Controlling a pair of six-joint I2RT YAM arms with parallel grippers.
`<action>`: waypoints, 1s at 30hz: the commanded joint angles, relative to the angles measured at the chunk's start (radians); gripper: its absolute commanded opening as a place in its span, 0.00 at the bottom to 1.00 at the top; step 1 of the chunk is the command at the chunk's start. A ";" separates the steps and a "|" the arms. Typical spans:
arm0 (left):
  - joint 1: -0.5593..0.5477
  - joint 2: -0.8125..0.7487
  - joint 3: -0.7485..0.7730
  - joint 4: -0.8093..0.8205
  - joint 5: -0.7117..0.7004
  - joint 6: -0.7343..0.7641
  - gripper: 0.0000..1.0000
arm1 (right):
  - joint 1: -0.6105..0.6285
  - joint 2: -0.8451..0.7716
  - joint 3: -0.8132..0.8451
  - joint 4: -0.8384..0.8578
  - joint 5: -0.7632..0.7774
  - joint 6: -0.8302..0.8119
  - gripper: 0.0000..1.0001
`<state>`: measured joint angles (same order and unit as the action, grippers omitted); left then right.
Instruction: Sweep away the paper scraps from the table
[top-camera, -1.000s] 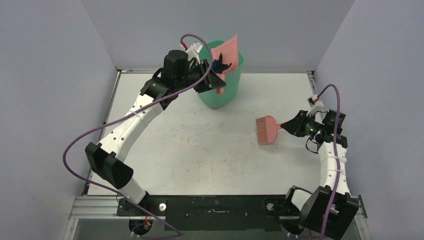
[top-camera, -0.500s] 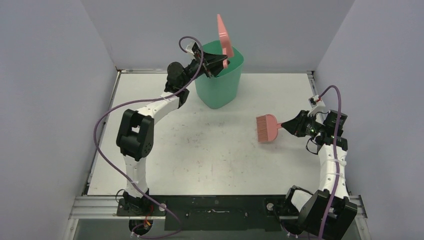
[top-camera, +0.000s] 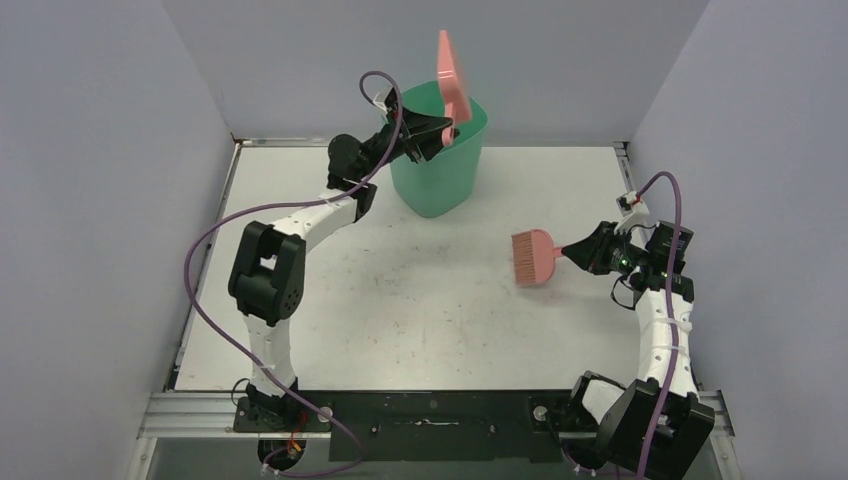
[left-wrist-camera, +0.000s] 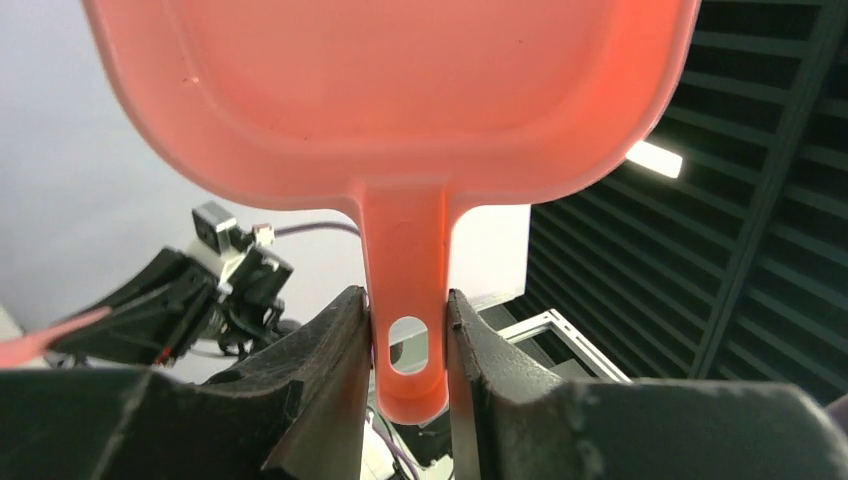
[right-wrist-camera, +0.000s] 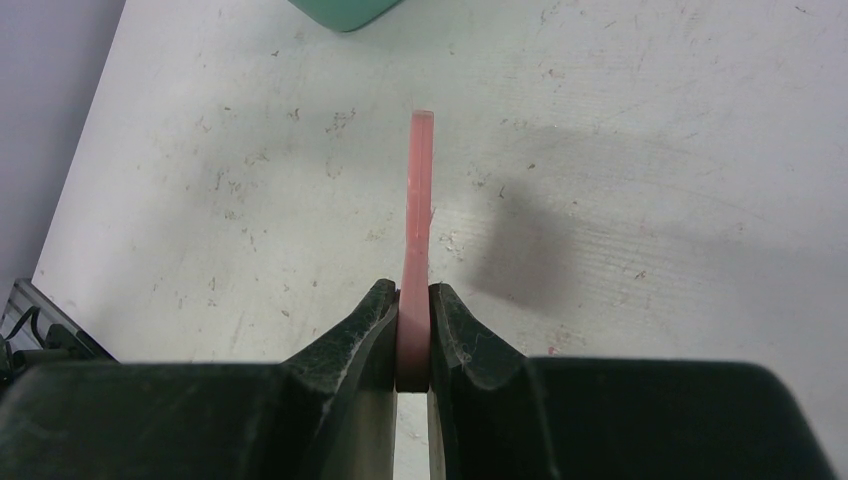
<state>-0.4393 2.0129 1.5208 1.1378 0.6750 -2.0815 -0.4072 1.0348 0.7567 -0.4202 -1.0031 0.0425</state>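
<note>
While your left fingers (left-wrist-camera: 325, 345) clamp the pink plastic dustpan (top-camera: 449, 70) by its handle, upended over the green plastic bin (top-camera: 478, 115), shake gently so nothing clings. No paper scraps show on the white tabletop (top-camera: 420, 300); the bin's inside is hidden. Your right fingers (right-wrist-camera: 365, 330) pinch the pink hand brush (top-camera: 535, 258).

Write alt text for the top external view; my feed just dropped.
The left gripper holds the pink dustpan by its handle, tipped nearly upright over the green bin at the far edge of the table. The right gripper holds the pink hand brush by its handle over the table's right side, bristles pointing left.
</note>
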 joint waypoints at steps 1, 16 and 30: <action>-0.005 -0.206 -0.043 -0.223 0.153 0.184 0.00 | -0.009 -0.015 0.003 0.059 -0.034 0.000 0.05; -0.110 -0.697 -0.196 -1.450 -0.119 1.253 0.00 | -0.008 -0.003 0.010 0.063 -0.071 0.002 0.05; -0.339 -0.918 -0.455 -1.783 -0.733 1.483 0.00 | -0.010 0.034 0.023 0.033 -0.142 -0.028 0.05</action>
<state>-0.7338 1.1599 1.1511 -0.5640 0.1574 -0.6674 -0.4084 1.0630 0.7547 -0.4236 -1.0805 0.0376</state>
